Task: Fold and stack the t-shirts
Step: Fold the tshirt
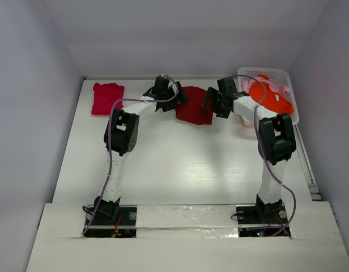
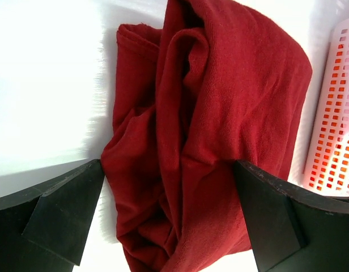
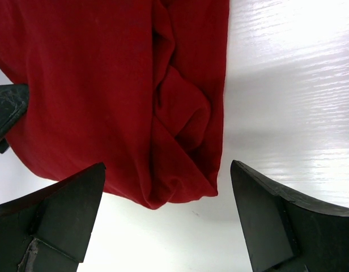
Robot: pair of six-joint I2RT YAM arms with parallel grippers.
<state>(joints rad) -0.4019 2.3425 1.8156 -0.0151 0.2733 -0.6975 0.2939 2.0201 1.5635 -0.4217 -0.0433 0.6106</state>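
Note:
A dark red t-shirt (image 1: pixel 194 107) lies crumpled at the back middle of the table. My left gripper (image 1: pixel 180 93) hangs over its left side, open, its jaws standing wide to either side of the bunched cloth (image 2: pixel 220 102). My right gripper (image 1: pixel 211 105) is at the shirt's right side, also open, with the shirt's lower corner (image 3: pixel 174 170) between the fingers and bare table under them. A crimson-pink t-shirt (image 1: pixel 106 97) lies folded at the back left. A bright orange t-shirt (image 1: pixel 271 97) fills the basket, and pale pink cloth (image 1: pixel 248 120) hangs beside it.
A white lattice basket (image 1: pixel 265 72) stands at the back right corner, and its wall (image 2: pixel 339 113) is close to the dark red shirt. Grey walls close in the table on three sides. Both arm bases sit at the near edge.

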